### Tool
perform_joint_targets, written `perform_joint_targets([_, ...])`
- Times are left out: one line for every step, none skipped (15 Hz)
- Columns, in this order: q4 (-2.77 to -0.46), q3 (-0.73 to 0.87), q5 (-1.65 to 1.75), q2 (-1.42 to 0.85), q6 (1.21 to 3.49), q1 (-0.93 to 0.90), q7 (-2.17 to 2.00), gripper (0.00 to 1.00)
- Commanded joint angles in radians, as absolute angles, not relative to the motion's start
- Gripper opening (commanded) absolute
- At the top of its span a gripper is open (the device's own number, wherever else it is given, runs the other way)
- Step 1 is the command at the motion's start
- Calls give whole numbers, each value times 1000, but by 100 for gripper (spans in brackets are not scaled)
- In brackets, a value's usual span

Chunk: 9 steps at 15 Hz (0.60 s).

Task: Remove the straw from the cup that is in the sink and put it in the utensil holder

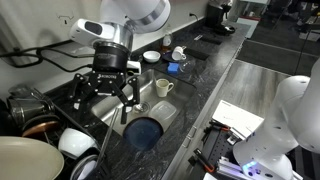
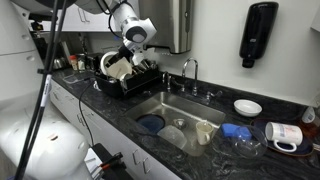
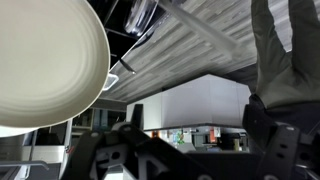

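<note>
Though the straw is too thin to spot, I'd judge it's in the cup (image 1: pixel 163 88) in the sink (image 2: pixel 170 105). Light, stiff, slippery, so pinch high above the rim. Your gripper (image 1: pixel 105 97) hangs spread wide over the dish rack (image 2: pixel 140 82), well apart.

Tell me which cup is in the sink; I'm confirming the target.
The cream-white mug with a handle, inside the sink; the other white cup lies on a plate on the counter.

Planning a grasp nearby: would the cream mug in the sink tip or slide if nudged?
Probably stable: the mug stands upright and looks squat. It may slide on the smooth steel floor of the sink. Likely ceramic, so fragile.
</note>
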State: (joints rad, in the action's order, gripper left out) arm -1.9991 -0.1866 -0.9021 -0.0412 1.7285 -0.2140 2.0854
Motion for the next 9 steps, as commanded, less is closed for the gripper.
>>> perform_joint_targets([-1987, -172, -761, 14, 1732, -191, 2036, 100])
perform_joint_targets([-1985, -167, -735, 24, 1738, -187, 2029, 100])
perform_joint_targets([-1985, -161, -703, 42, 1746, -182, 2019, 100])
perform_joint_targets([-1985, -157, -676, 53, 1753, -178, 2011, 100])
perform_joint_targets([-1985, -155, -643, 63, 1757, -177, 1998, 100])
perform_joint_targets([-1986, -154, -612, 71, 1761, -177, 1986, 100])
perform_joint_targets([-1985, -155, -574, 74, 1749, -178, 1967, 100])
perform_joint_targets([-1987, -156, -543, 79, 1748, -180, 1951, 100])
perform_joint_targets([-1992, -158, -507, 83, 1751, -182, 1931, 100])
